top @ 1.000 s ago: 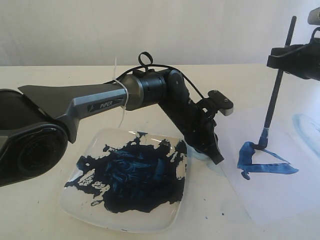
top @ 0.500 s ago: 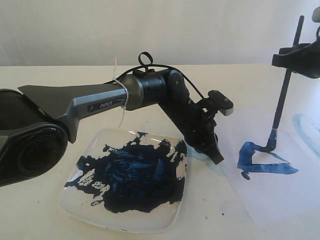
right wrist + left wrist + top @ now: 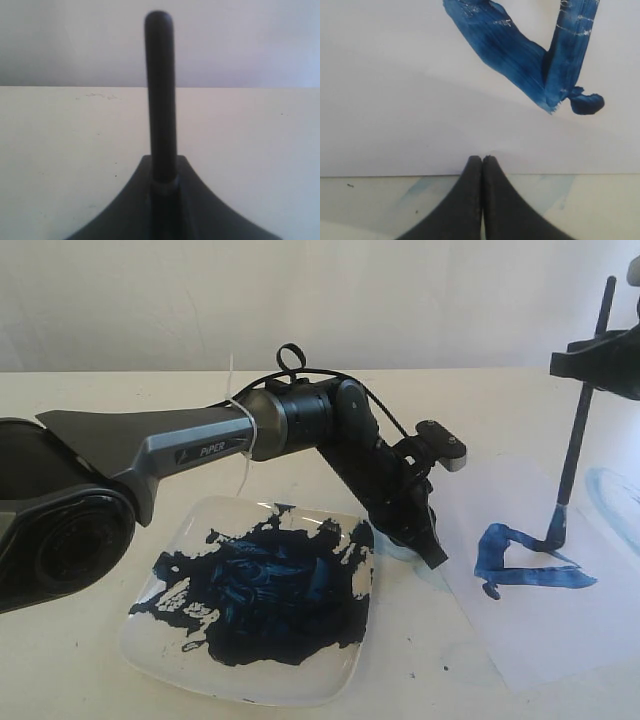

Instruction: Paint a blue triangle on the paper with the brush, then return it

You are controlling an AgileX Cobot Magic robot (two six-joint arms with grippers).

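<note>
The paper (image 3: 545,640) lies flat at the right, bearing the dark blue triangle (image 3: 520,565) with thick lines. The thin black brush (image 3: 575,450) stands nearly upright, its blue tip touching the triangle's upper line. My right gripper (image 3: 592,362) is shut on the brush high on the handle; the right wrist view shows that handle (image 3: 160,90) rising from between the shut fingers of the gripper (image 3: 162,172). My left gripper (image 3: 432,556) is shut and empty, its tips (image 3: 482,160) resting at the paper's (image 3: 395,100) near edge, a short way from the triangle (image 3: 520,65).
A white square plate (image 3: 165,645) smeared with dark blue paint sits at the front left, with the left arm reaching over its far corner. A faint light-blue smear (image 3: 610,490) marks the paper's far right. Bare tabletop (image 3: 150,390) lies behind.
The brush and right gripper have slid rightward, dragging the tip from the triangle's left corner along its upper line. The left arm has stayed still.
</note>
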